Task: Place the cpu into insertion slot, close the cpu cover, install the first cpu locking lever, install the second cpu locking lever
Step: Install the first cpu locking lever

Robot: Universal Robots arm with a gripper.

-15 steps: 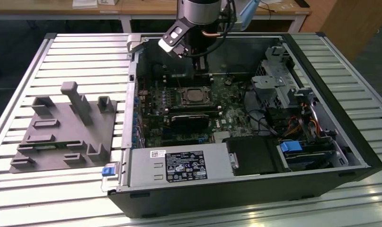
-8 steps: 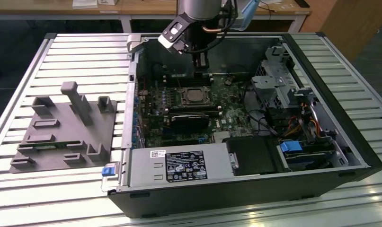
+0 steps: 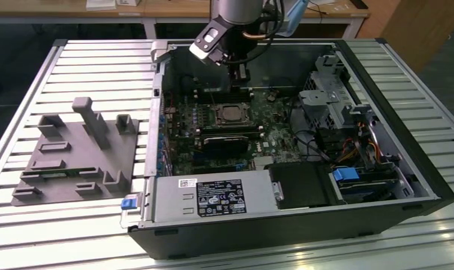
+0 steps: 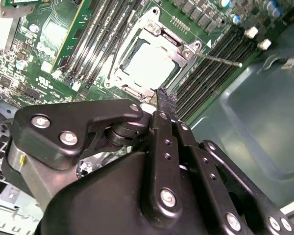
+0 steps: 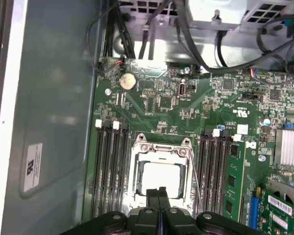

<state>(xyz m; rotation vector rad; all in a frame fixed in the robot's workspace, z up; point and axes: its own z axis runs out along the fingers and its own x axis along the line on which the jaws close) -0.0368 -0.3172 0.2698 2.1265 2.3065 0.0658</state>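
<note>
The cpu (image 5: 160,177) lies flat in the socket on the green motherboard; its silver-grey top also shows in the second wrist view (image 4: 149,61) and the exterior view (image 3: 230,115). The cpu cover (image 5: 135,169), a silvery frame, lies down around the chip (image 4: 159,30). One thin locking lever (image 4: 219,59) stands raised from the socket's corner. A second wire lever (image 4: 112,61) runs along the opposite side. My gripper (image 5: 158,193) hovers just above the socket's edge (image 4: 161,95), fingers pressed together and holding nothing; it hangs over the board's far part (image 3: 239,79).
Memory slots (image 5: 110,171) flank the socket on both sides (image 5: 214,171). Cables (image 5: 186,34) and a metal drive cage (image 3: 320,101) stand close by. The open computer case (image 3: 287,225) lies on a slatted table, with a grey fixture plate (image 3: 76,152) at the exterior view's left.
</note>
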